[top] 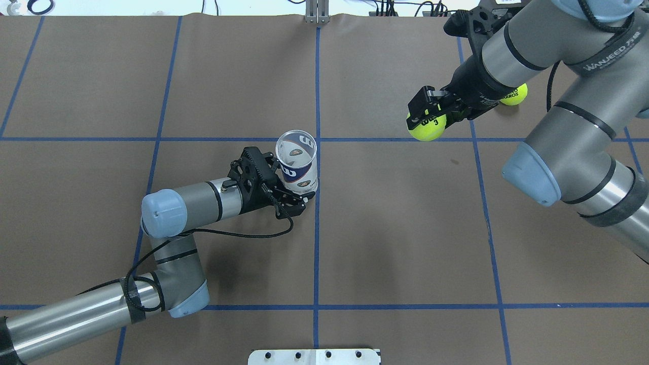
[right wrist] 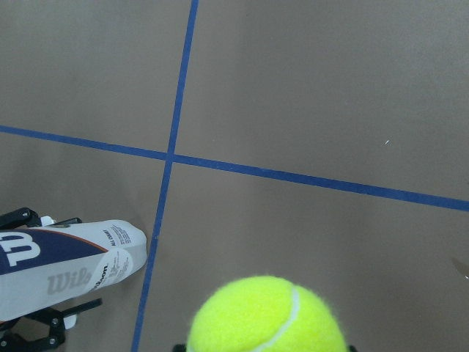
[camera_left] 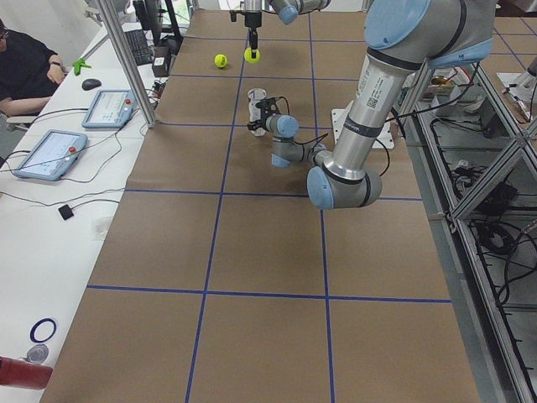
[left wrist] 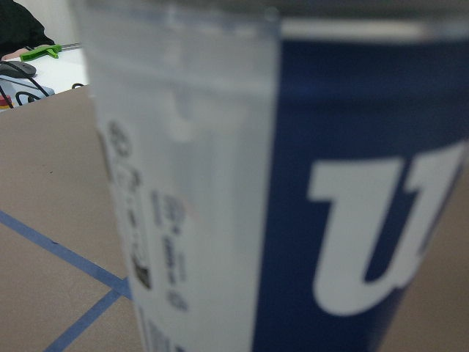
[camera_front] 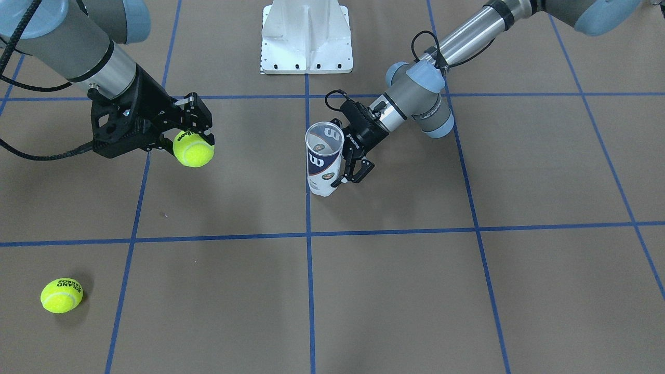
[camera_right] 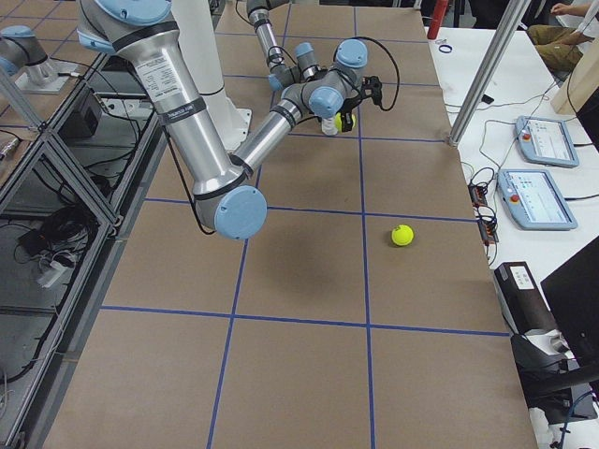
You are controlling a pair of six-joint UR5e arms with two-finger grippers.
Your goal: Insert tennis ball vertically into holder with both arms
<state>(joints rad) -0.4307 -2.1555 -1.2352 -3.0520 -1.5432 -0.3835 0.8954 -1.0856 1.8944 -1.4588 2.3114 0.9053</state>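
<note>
The holder [camera_front: 323, 158] stands upright near the table's middle, its open mouth up; it also shows in the overhead view [top: 297, 162]. My left gripper [camera_front: 335, 181] is open around the holder low down, from the side. The holder's label fills the left wrist view [left wrist: 293, 183]. My right gripper [camera_front: 192, 139] is shut on a yellow tennis ball [camera_front: 193, 149] and holds it above the table, well off to the holder's side; the overhead view shows this tennis ball too [top: 427, 126]. The right wrist view shows the ball [right wrist: 267, 315] and the holder [right wrist: 66, 264] at lower left.
A second tennis ball [camera_front: 61, 295] lies on the brown table beyond my right arm; in the overhead view it [top: 513, 94] is partly behind that arm. The white base pedestal [camera_front: 306, 36] stands at the robot's edge. Blue tape lines grid the table.
</note>
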